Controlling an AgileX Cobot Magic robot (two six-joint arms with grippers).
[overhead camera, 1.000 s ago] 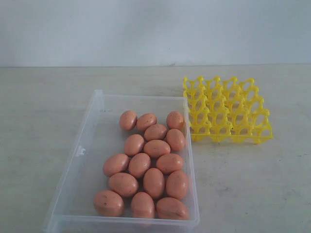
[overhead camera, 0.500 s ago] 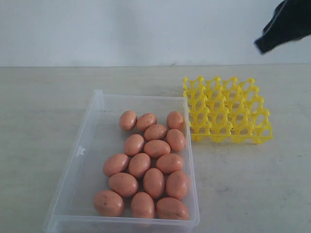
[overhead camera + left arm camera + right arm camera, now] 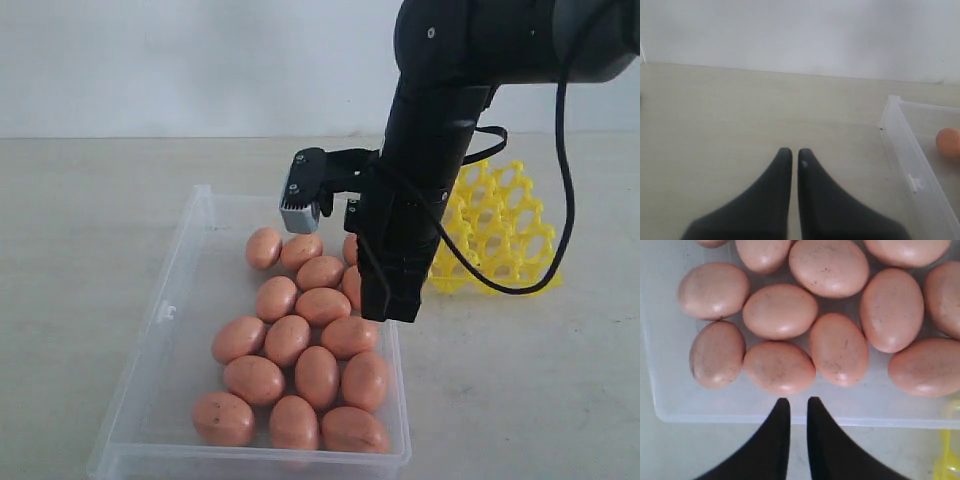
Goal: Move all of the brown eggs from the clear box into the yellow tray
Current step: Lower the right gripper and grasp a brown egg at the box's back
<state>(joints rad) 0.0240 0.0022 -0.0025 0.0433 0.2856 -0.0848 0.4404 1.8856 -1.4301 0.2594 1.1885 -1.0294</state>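
Note:
Several brown eggs (image 3: pixel 318 375) lie clustered in the clear box (image 3: pixel 158 318). The yellow tray (image 3: pixel 508 216) stands to the box's right, partly hidden behind my right arm. My right gripper (image 3: pixel 390 305) hangs over the box's right wall, shut and holding nothing. In the right wrist view its fingertips (image 3: pixel 798 401) sit just above the box wall (image 3: pixel 715 416), close to the nearest eggs (image 3: pixel 779 367). My left gripper (image 3: pixel 794 151) is shut and empty over bare table, left of the box (image 3: pixel 901 145), where one egg (image 3: pixel 948 142) shows. The left gripper is out of the exterior view.
A pale wall (image 3: pixel 200 60) closes off the back of the beige table (image 3: pixel 80 220). A small latch (image 3: pixel 166 311) sticks out from the box's left wall. A corner of the yellow tray (image 3: pixel 947 460) shows in the right wrist view.
My right arm has swung in from the upper right and come down over the box's right wall, now covering part of the yellow tray. Eggs, box and tray have not moved.

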